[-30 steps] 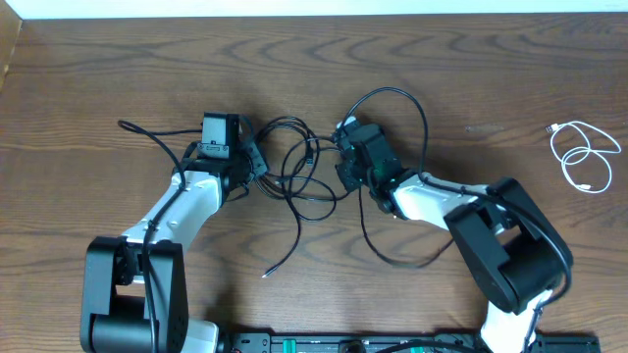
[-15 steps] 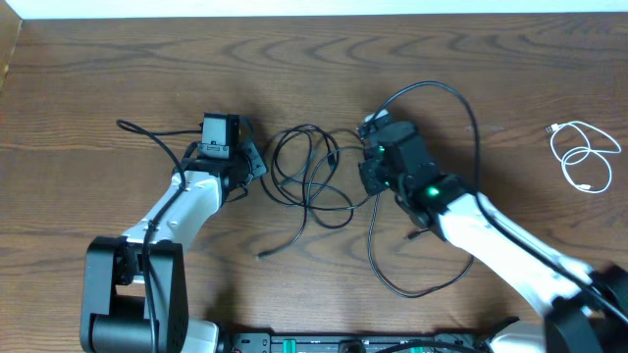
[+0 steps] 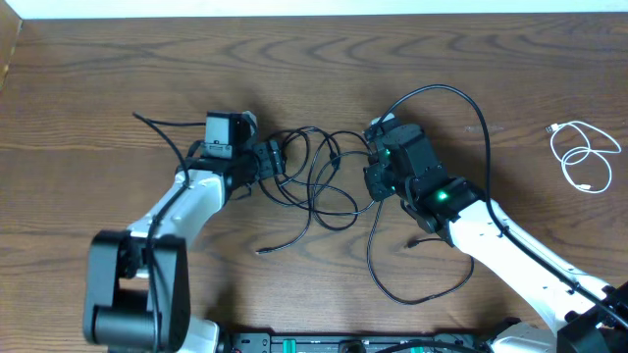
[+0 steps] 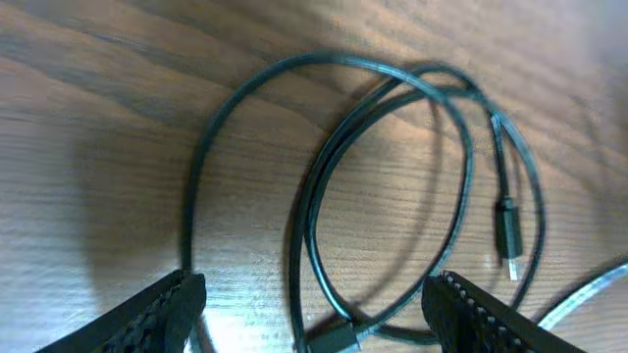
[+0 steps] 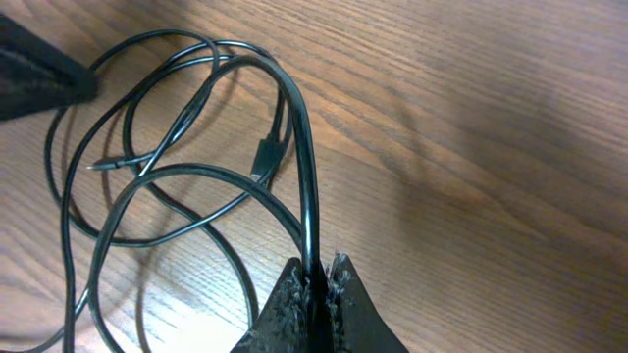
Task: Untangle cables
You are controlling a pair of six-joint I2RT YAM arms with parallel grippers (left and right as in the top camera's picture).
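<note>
Overhead: black cables [image 3: 312,181] lie tangled mid-worktop [image 3: 98,88], between your tools. White cable [image 3: 585,157] coiled well apart, far right. Expect light, limp, springy cords, so pull gently.

Left wrist: left tool [image 4: 314,289] open, straddling loops, holding nothing. Take hold near plug [image 4: 507,227].

Right wrist: right tool [image 5: 316,284] clamped on one black cable. No readable writing anywhere.

Overhead, the black cables [image 3: 312,181] cross in a heap mid-table, and there's no sorting which strand belongs to which cord. On the left wrist view everything is soft, the left gripper [image 4: 314,294] is cut by the bottom edge, and the loop runs out of the picture there. The right gripper [image 5: 316,279] shows only its jaw tips. The white cable [image 3: 584,157] has plugs too small to read
</note>
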